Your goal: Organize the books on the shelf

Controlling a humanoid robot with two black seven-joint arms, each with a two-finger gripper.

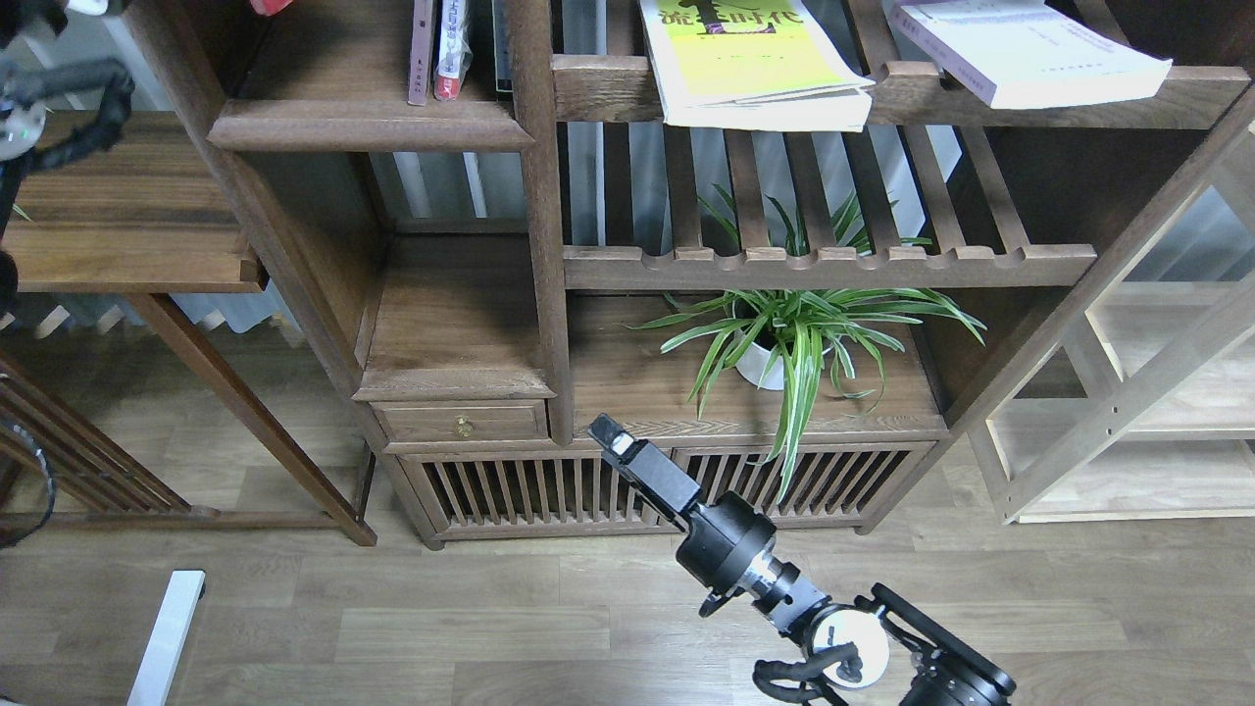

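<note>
My right gripper [616, 439] sits low in the frame's centre, before the cabinet; its fingers blur into one dark block, so I cannot tell their state. At top, the yellow-green book [750, 61] and white book [1029, 49] lie on the slatted rack [1206, 93]. The solid shelf [368, 123] at upper left holds thin upright books [438, 49].

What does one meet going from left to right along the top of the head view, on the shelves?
Solid dark shelf with two thin upright books → yellow-green book lying on the slatted rack → white book on the same rack, its corner over the front rail.
</note>
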